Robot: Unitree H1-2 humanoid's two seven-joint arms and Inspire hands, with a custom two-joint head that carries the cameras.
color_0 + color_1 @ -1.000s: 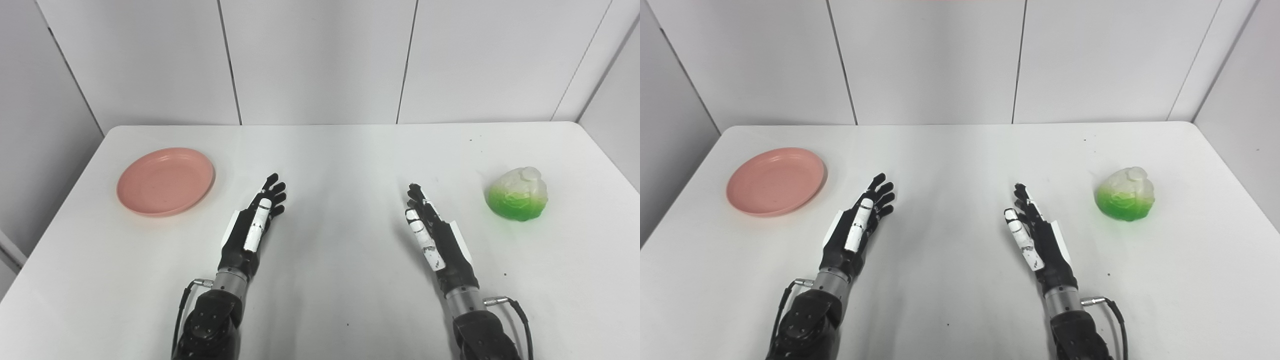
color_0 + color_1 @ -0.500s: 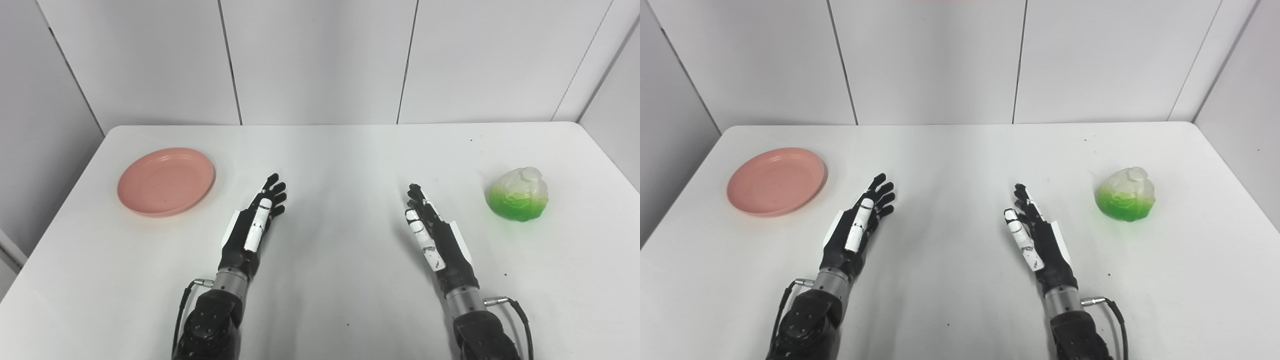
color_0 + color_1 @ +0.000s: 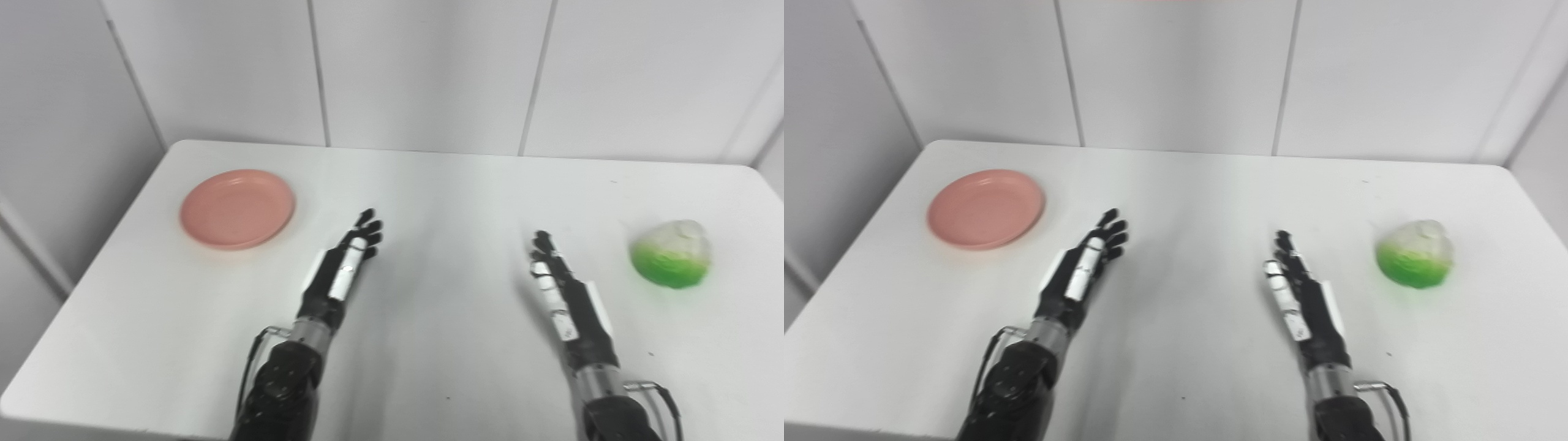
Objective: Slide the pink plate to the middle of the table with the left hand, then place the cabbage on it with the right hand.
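A pink plate (image 3: 237, 209) lies on the white table (image 3: 441, 202) at the far left; it also shows in the right eye view (image 3: 986, 209). A green and white cabbage (image 3: 672, 253) sits at the right, also in the right eye view (image 3: 1415, 254). My left hand (image 3: 343, 269) is open and empty, fingers stretched forward, to the right of the plate and apart from it. My right hand (image 3: 566, 294) is open and empty, well left of the cabbage.
Grey wall panels (image 3: 422, 67) stand right behind the table's far edge. The table's near left corner (image 3: 18, 398) shows at the lower left.
The whole picture has shifted right and tilted, so the camera has moved. The hands, plate and cabbage keep their places relative to each other.
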